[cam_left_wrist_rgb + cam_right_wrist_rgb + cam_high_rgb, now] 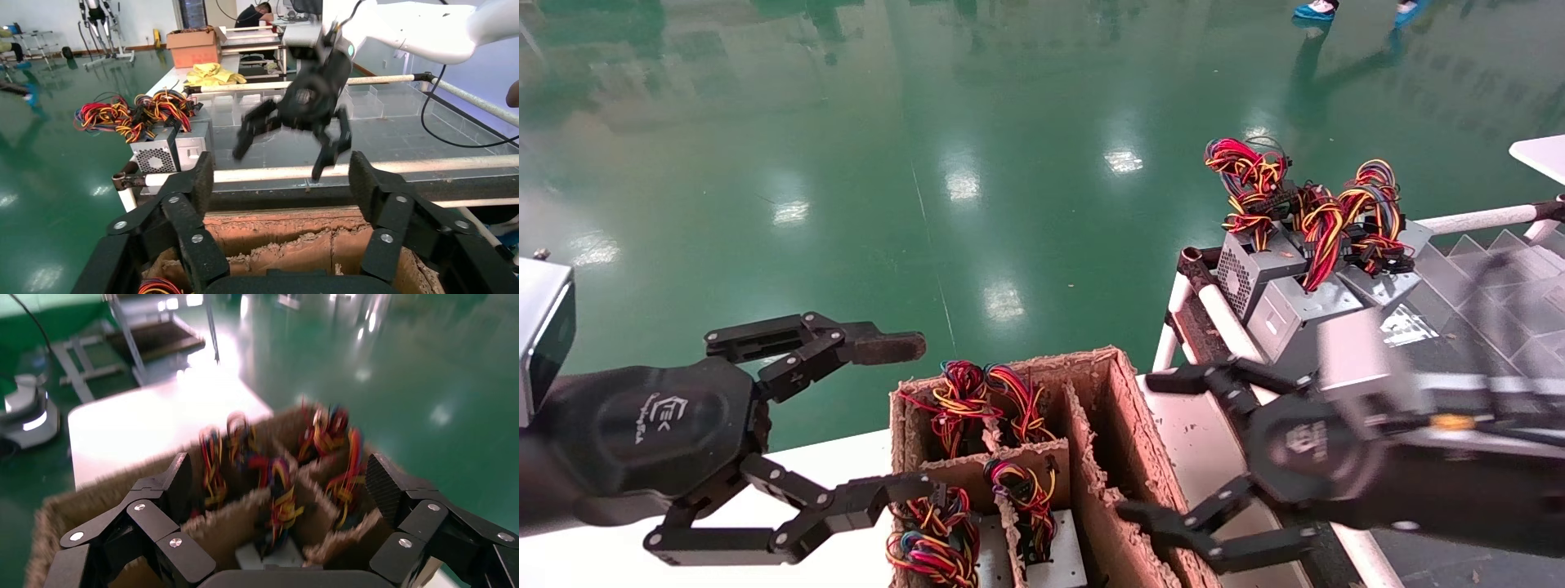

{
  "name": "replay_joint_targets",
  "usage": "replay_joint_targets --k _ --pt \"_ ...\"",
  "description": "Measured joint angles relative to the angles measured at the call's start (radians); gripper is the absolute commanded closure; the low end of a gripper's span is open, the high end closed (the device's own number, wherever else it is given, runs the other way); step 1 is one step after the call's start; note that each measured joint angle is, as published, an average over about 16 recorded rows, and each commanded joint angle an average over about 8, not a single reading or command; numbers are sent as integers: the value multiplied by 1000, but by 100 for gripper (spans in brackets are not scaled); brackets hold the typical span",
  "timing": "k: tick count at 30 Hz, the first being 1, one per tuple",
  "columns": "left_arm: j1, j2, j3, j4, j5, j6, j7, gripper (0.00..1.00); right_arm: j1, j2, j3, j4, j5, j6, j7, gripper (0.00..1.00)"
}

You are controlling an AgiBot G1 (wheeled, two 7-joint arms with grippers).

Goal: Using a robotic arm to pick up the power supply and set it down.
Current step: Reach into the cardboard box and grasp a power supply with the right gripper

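Note:
My right gripper (pixel 1140 447) (pixel 280 481), with plain black fingertips, hangs open and empty over the right side of the brown cardboard box (pixel 1128 408). In its wrist view a grey power supply (pixel 269 556) with red and yellow wires stands in a compartment straight ahead, blurred. The same gripper (pixel 294 138) shows in the left wrist view above the rack. My left gripper (pixel 919 416) (pixel 283 174), with a brownish worn pad, is open and empty at the box's left side.
Several more wired power supplies (pixel 964 400) stand in the divided box, and its right compartment (pixel 1107 465) is empty. Other grey supplies (pixel 1258 273) (pixel 156 156) are piled on the rack with white rails (pixel 1230 314) at the right. Green floor lies beyond.

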Motion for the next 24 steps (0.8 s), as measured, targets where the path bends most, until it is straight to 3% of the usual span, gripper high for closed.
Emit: replay_joint_targets --k 4,5,7,12,13,15,24 --pt "0 0 0 0 0 0 0 0 29 -59 -54 -35 -83 21 24 0" --pt "0 0 0 0 0 0 0 0 36 -75 -67 -47 -102 26 27 5" --pt "0 0 0 0 0 0 0 0 51 -110 -90 -72 -135 33 31 25" --pt "0 0 0 0 0 0 0 0 78 -192 -135 -134 -198 52 23 87" --pt "0 0 0 0 0 0 0 0 81 -207 -141 -144 -207 56 19 94" --pt "0 0 0 0 0 0 0 0 87 -232 -151 -162 -221 64 11 100" --pt "0 0 0 0 0 0 0 0 88 -296 -176 -198 -256 90 -22 100"
